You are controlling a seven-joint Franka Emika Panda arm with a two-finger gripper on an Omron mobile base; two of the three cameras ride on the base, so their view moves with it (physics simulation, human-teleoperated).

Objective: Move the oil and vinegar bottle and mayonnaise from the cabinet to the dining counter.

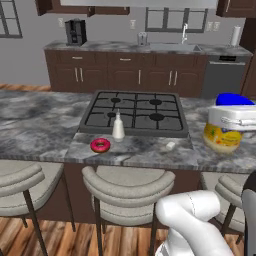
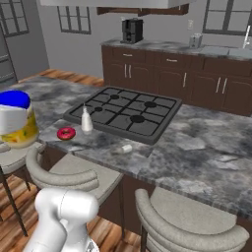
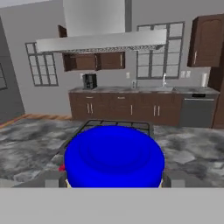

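Left base view: the mayonnaise [image 1: 226, 131] is seen at the right edge, a yellowish jar with a bright blue lid, raised in the air short of the dining counter's front edge. A white part of the gripper [image 1: 239, 121] is wrapped across the upper body of the jar just under the lid. The jaws are set wide and clamped on the mayonnaise; the fingertips themselves are not clearly resolved in this view.

The oil and vinegar bottle [image 1: 118, 127] is recorded upright on the dining counter, just in front of the black cooktop [image 1: 134, 112], touching or nearly touching its front rim. A pink-frosted donut [image 1: 100, 145] lies flat just beside the bottle, toward the front edge. A small pale object [image 1: 170, 145] lies on the stone farther right; its identity cannot be told.

Right base view: the same jar is noted at the far left edge, held off the counter's front edge, above a stool seat [image 2: 15, 155]. Bottle, donut and cooktop are seen in the same arrangement.

Hand view: the blue lid [image 3: 114, 156] is seen from close, centred low in the frame, with a grey finger [image 3: 177, 178] on either side of it. Behind it the cooktop, a range hood [image 3: 103, 41] and a wall counter with sink [image 3: 144, 89] are visible.

Three grey-cushioned stools stand along the near side of the dining counter.
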